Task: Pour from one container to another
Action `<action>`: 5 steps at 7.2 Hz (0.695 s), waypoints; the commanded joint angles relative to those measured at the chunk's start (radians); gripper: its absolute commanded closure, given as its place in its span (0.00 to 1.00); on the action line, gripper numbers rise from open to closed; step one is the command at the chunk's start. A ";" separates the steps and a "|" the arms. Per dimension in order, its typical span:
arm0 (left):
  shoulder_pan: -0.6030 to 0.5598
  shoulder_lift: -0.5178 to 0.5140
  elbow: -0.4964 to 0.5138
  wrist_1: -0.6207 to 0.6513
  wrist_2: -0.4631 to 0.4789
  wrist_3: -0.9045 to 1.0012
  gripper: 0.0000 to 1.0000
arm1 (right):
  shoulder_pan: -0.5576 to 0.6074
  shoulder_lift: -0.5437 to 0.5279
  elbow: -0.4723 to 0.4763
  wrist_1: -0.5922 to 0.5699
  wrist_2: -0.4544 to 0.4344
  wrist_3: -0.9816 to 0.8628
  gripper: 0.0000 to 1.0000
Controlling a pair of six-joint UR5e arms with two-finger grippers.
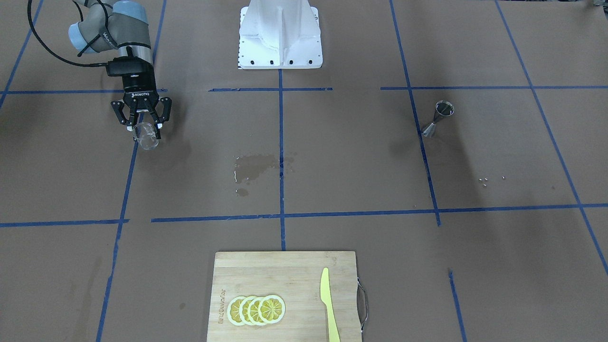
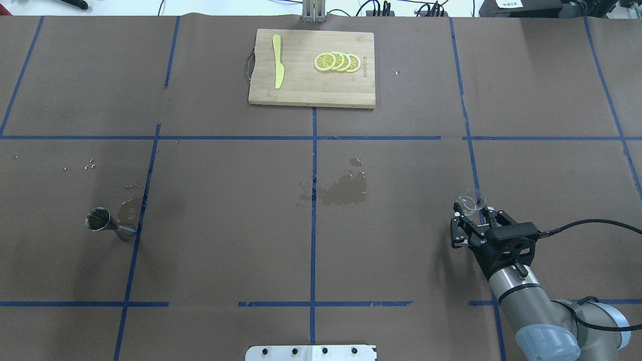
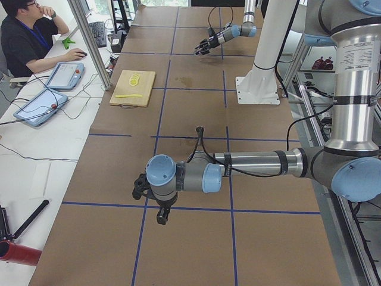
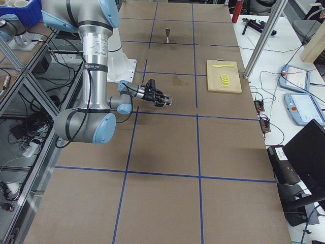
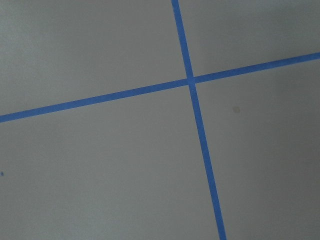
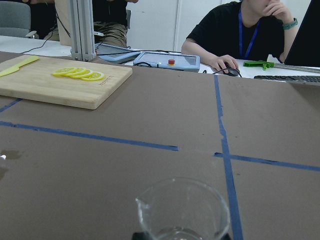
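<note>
The right arm's jaws are closed on the sides of the glass beaker [image 2: 473,199]. They hold it upright, mouth up, which should stop the little liquid that seems to sit in its bottom from spilling. In the wrist view the pouring lip points off to one side. The right arm [image 2: 506,281] reaches in low and nearly level, so a roll of the wrist would likely tip that lip down.

The steel jigger [image 2: 108,223] stands upright on the robot's left side of the tabletop [image 2: 225,250], well apart from the beaker and just beside a blue tape line [image 2: 143,200]. Between the two lies open brown tabletop with only a wet patch [image 2: 346,190]. The cutting board [image 2: 311,95], with lemon slices [image 2: 337,61] and a yellow knife [image 2: 278,67], sits near the far edge, out of that path.

The left arm's jaws show only in a side view, but they stand wide open.
</note>
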 commanded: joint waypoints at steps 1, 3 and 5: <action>0.000 0.001 -0.001 0.000 0.000 0.002 0.00 | -0.010 0.003 -0.108 0.160 -0.001 -0.034 1.00; 0.000 0.001 0.001 0.000 0.000 0.002 0.00 | -0.025 0.006 -0.119 0.162 -0.001 -0.034 1.00; 0.000 0.000 0.002 0.000 0.000 0.002 0.00 | -0.028 0.011 -0.119 0.166 -0.001 -0.034 0.76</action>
